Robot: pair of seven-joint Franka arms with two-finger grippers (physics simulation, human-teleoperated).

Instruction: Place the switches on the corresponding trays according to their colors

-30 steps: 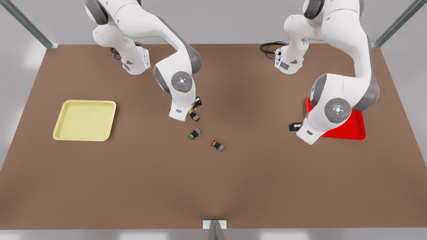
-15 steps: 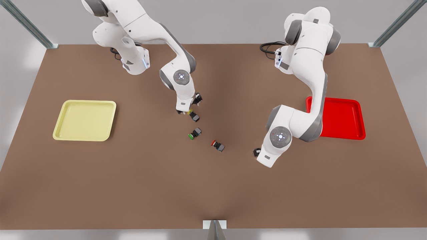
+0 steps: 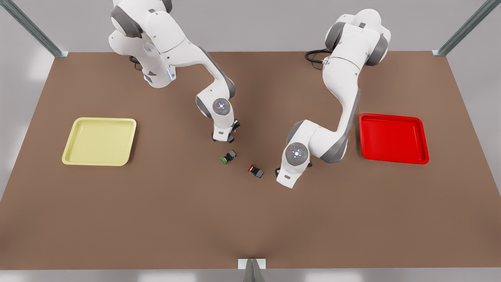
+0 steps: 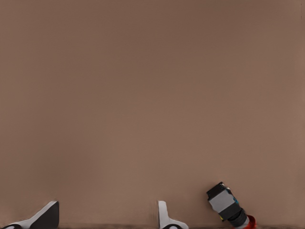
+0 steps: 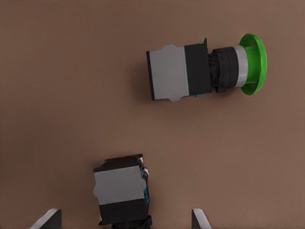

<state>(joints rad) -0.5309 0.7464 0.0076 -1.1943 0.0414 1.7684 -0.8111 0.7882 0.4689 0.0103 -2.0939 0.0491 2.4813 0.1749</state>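
In the front view's centre, the right end effector (image 5: pixel 125 220) stands open astride the yellow switch (image 5: pixel 121 193), with the green switch (image 5: pixel 205 71) near. The left end effector (image 4: pixel 107 219), open and empty, hovers just right of the red switch (image 4: pixel 228 209).

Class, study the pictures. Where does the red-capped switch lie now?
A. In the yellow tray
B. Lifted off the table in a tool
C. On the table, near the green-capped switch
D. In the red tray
C: the red-capped switch lies on the brown table near the green-capped switch, just beside the open left tool. The right tool, also open, hangs over a third switch.
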